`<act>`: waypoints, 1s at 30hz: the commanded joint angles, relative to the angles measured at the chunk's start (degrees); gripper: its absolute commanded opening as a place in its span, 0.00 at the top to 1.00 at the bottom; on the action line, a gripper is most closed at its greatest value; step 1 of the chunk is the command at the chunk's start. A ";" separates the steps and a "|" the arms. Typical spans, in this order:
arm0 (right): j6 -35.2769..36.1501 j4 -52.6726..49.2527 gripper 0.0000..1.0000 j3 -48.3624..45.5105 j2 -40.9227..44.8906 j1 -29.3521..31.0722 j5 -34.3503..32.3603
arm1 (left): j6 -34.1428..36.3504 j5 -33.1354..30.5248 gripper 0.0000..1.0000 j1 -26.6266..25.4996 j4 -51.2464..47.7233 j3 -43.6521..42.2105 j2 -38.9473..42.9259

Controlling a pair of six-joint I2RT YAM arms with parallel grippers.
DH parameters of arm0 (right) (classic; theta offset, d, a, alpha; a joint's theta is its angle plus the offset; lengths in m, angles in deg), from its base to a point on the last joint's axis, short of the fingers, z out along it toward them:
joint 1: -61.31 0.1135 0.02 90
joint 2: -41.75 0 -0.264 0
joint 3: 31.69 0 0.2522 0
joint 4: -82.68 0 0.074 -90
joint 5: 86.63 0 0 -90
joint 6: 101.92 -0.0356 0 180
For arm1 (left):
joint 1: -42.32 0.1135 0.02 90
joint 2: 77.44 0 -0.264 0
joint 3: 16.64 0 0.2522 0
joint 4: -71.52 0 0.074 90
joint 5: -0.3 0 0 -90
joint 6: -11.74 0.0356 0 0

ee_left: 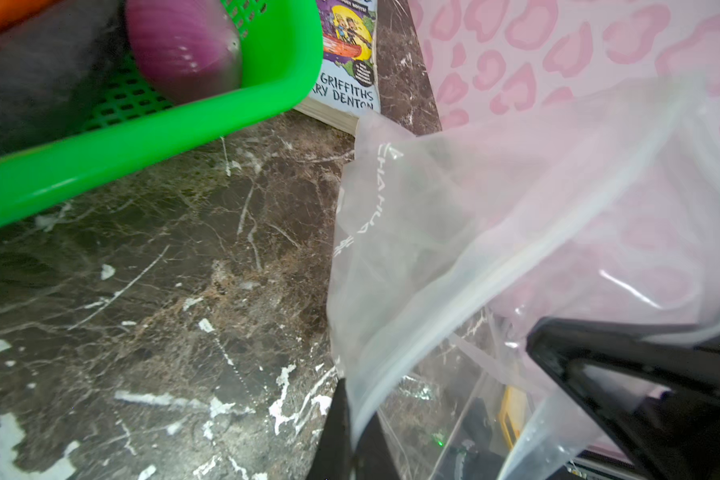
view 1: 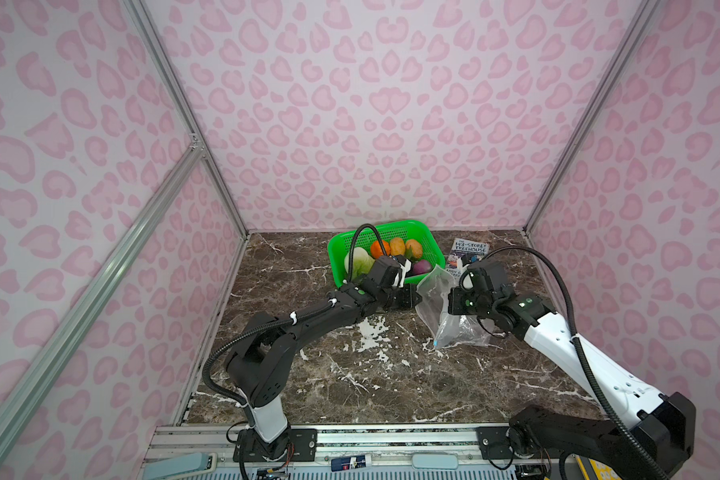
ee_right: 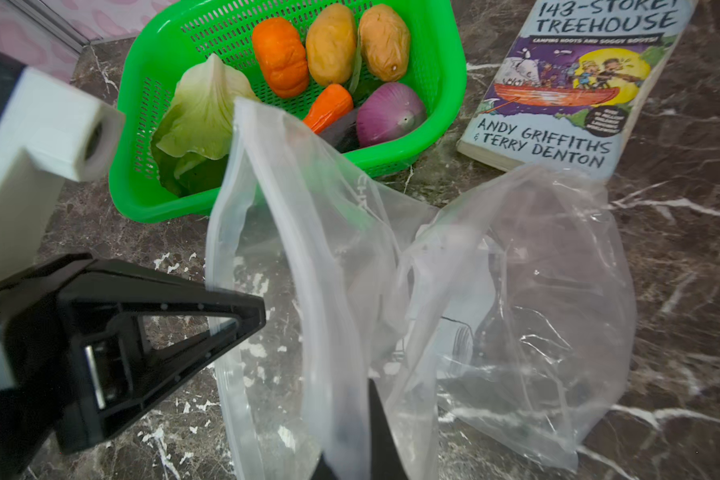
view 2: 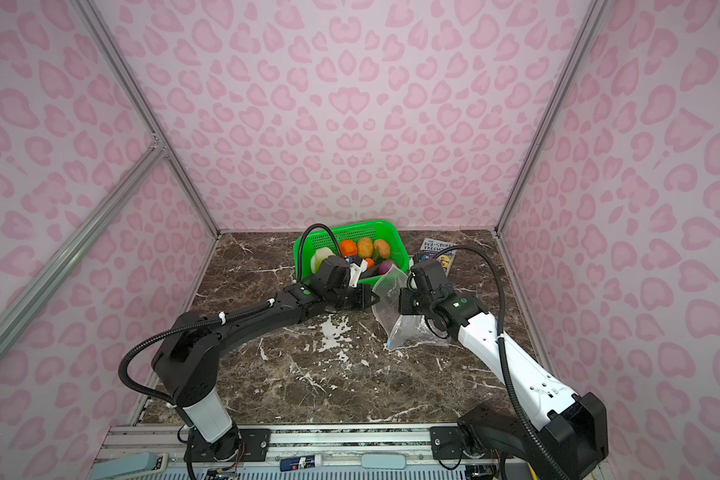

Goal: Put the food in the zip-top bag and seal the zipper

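Clear zip-top bag [ee_right: 516,291] hangs pinched from two sides: left gripper [ee_right: 260,318] clenched on its banded edge, right gripper [ee_right: 350,453] clenched on the sheet beside. Its lower end rests on the marble table [view 1: 350,374], just beside the green basket [ee_right: 449,75] holding the food [ee_right: 331,45], near a book [ee_right: 558,137].

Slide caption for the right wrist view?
Empty zip-top bag held by left gripper and right gripper beside the green basket of toy vegetables; book nearby.

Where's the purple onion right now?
In a top view, the purple onion sits a little right of the middle, in the near right corner of the green basket, close to the lifted clear bag.
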 commanded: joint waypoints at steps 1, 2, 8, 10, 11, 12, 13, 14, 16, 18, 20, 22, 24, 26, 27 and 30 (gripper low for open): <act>-0.98 6.29 1.00 -0.85 -0.85 -0.96 3.81 | 1.74 -1.47 0.95 0.83 -0.26 0.04 2.12; -1.01 6.56 1.00 -1.01 -1.12 -1.30 4.16 | 2.03 -1.63 0.94 1.15 -0.55 0.07 2.58; -0.83 10.18 1.00 -2.57 -1.98 -4.13 8.12 | 2.48 -1.77 0.70 2.84 -1.90 -0.68 5.30; -0.96 11.72 1.00 -2.97 -2.44 -4.56 10.24 | 2.57 -1.83 0.66 3.14 -2.08 -1.06 6.14; -1.00 11.97 1.00 -3.01 -2.66 -4.77 10.92 | 2.59 -1.86 0.65 3.28 -2.16 -1.11 6.41; -1.00 12.16 1.00 -2.96 -2.93 -4.91 11.68 | 2.72 -1.99 0.61 3.31 -2.50 -1.08 6.60; -1.02 12.32 1.00 -2.77 -3.18 -5.13 12.40 | 2.84 -1.94 0.57 3.47 -2.89 -0.91 6.86; -0.95 12.34 1.00 -2.64 -3.33 -5.31 12.93 | 3.02 -1.87 0.55 3.65 -3.17 -0.82 7.11; -1.05 12.29 1.00 -2.51 -3.38 -5.62 13.07 | 3.57 -1.81 0.48 4.31 -3.22 -0.68 8.03; -1.02 12.09 1.00 -2.46 -3.09 -5.93 12.36 | 5.01 -2.32 0.44 5.20 -3.44 -0.18 8.84; -1.32 12.02 1.00 -2.51 -2.62 -6.40 11.67 | 6.99 -3.31 0.42 6.55 -4.43 1.16 9.01; -1.63 12.22 1.00 -2.71 -1.97 -6.93 11.25 | 8.61 -3.43 0.41 8.45 -4.46 2.74 8.50; -2.16 12.96 1.00 -3.21 -1.48 -7.19 11.01 | 10.19 -3.11 0.41 10.29 -4.48 4.62 6.96; -2.64 13.75 1.00 -3.63 -1.03 -7.37 10.91 | 12.69 -3.44 0.41 11.76 -4.96 8.03 4.65; -2.85 14.10 1.00 -3.90 -0.85 -7.37 10.91 | 14.08 -4.12 0.41 12.46 -5.36 9.65 3.16; -3.15 14.43 1.00 -3.94 -0.57 -7.40 11.09 | 17.44 -6.19 0.40 14.12 -6.72 14.65 -2.05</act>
